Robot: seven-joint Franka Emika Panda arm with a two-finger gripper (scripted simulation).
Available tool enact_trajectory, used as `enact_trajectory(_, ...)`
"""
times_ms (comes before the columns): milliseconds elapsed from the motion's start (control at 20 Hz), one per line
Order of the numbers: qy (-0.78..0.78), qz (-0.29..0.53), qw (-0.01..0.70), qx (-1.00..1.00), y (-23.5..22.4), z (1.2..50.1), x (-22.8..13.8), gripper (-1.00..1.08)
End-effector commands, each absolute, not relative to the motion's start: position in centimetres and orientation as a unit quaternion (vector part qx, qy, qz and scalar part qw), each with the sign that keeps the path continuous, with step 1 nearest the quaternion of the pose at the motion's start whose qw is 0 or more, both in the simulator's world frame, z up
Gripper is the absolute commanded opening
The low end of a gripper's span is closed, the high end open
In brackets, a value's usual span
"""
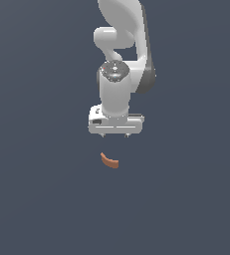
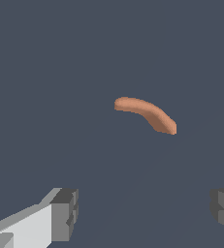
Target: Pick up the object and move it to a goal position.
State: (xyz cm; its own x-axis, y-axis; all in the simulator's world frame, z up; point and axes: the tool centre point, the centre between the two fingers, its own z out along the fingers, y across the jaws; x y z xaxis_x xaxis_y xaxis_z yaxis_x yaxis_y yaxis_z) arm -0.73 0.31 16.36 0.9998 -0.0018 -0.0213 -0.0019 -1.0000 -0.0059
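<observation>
In the exterior view we see the arm cut off at the upper edge, with its fingertips barely discernible. The tabletop [image 1: 37,199] is a plain dark grey-blue expanse. The arm points straight down. The gripper [image 2: 142,213] stands wide apart, holding nothing. The object [image 1: 109,161] lies on the tabletop just beyond the gripper, clear of both fingers [image 2: 65,213].

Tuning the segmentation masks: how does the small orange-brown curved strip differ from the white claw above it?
Colour: the small orange-brown curved strip is one warm tone; the white claw is white with grey fingertips. Size: the strip is far smaller. Shape: the strip is a smooth arc; the claw is blocky. State: the strip lies free; the claw hangs open, apart from it.
</observation>
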Motion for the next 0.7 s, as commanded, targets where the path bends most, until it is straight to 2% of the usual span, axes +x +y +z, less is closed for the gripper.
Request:
enact_trajectory(0,0.001,0.011,0.003,-1.0,0.31,16.36,-0.73,1.0)
enact_trajectory(650,-0.009,0.014,0.009,-1.0,0.59,16.89,-0.77,1.0)
